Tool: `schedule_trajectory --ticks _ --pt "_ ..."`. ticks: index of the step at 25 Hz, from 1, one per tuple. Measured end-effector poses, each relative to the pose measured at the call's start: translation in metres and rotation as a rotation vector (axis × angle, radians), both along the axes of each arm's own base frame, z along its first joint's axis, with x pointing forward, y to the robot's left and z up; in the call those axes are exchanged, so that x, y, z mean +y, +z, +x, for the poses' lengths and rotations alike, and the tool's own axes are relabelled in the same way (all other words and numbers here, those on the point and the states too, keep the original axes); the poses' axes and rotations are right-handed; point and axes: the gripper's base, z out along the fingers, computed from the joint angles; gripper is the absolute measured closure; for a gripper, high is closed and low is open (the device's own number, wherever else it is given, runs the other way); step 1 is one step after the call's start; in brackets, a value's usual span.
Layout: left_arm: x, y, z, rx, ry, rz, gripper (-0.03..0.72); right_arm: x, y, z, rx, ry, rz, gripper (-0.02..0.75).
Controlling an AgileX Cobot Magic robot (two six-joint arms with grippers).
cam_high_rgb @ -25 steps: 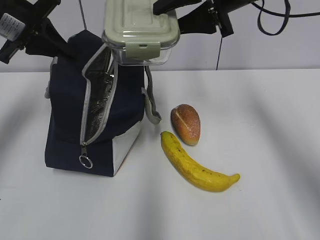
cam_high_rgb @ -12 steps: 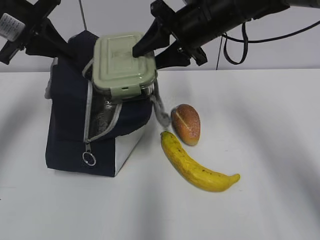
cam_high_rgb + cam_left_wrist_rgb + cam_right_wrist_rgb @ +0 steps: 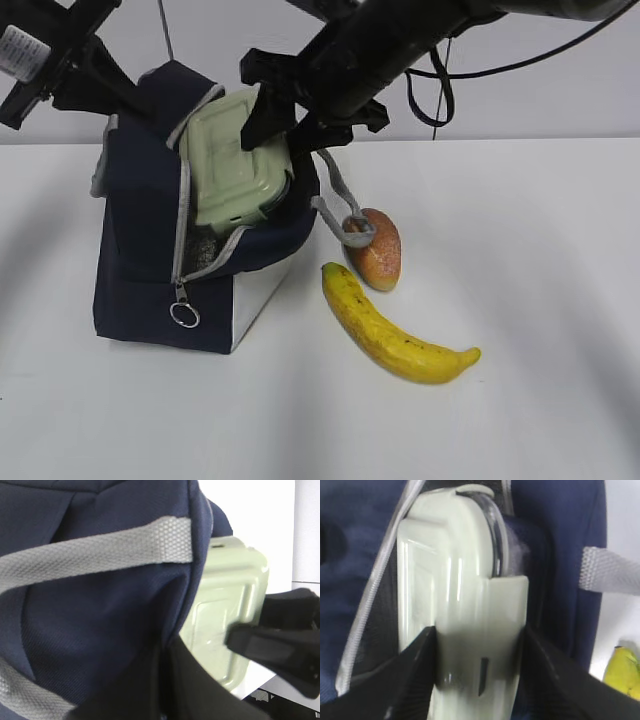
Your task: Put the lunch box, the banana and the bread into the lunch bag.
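The sage-lidded lunch box sits tilted, half inside the open navy bag, the right gripper's jaws clamped on it. Bread and banana lie on the surface. Left jaws: cannot tell.

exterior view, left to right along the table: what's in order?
lunch bag with the lunch box going in its mouth, held by the right end effector → bread → banana, whose tip reaches farthest right.
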Motion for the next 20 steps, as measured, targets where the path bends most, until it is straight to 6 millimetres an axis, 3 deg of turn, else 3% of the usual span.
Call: schedule_trajectory --ticks 4,12,20 --pt "0.0 0.0 0.0 0.0 0.0 0.0 0.691 0.021 -0.004 -0.002 -0.011 0.008 -0.05 0.37" --pt "0.0 0.0 0.0 -0.006 -0.007 0.002 0.691 0.066 -0.04 0.01 0.044 0.027 -0.04 0.368" --pt "0.0 -0.006 0.003 0.002 -0.016 0.007 0.691 0.078 -0.058 0.022 0.06 0.025 -0.03 0.311"
